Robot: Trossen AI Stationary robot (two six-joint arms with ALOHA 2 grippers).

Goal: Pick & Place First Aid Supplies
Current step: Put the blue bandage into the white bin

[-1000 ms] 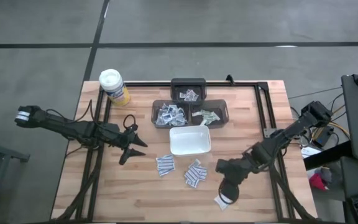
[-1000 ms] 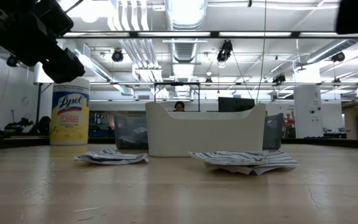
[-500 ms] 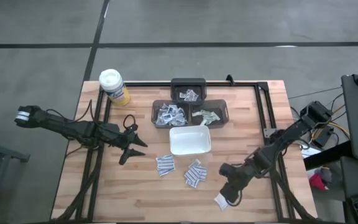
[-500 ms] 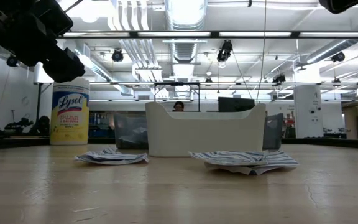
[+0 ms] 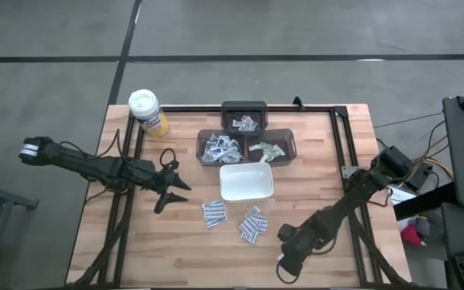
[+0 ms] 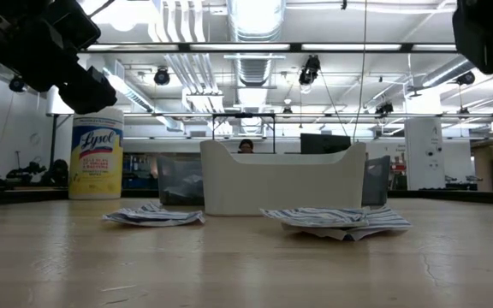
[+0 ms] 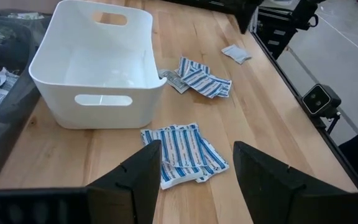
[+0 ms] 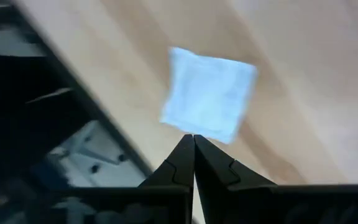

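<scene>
Wood table point(image 5: 135, 242): right gripper point(image 8: 194, 144), lower centre-right of the high view, jaws pinched together above a white packet point(image 8: 207, 102). Thin grip, could slip. Left gripper point(image 7: 194, 163) half open, empty.

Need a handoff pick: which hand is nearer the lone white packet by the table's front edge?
Right. The right hand, shut, hangs right over the lone packet; the left hand waits across the table.

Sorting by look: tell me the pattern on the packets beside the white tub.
Blue and white stripes on the packets, clearest in the left wrist view.
</scene>
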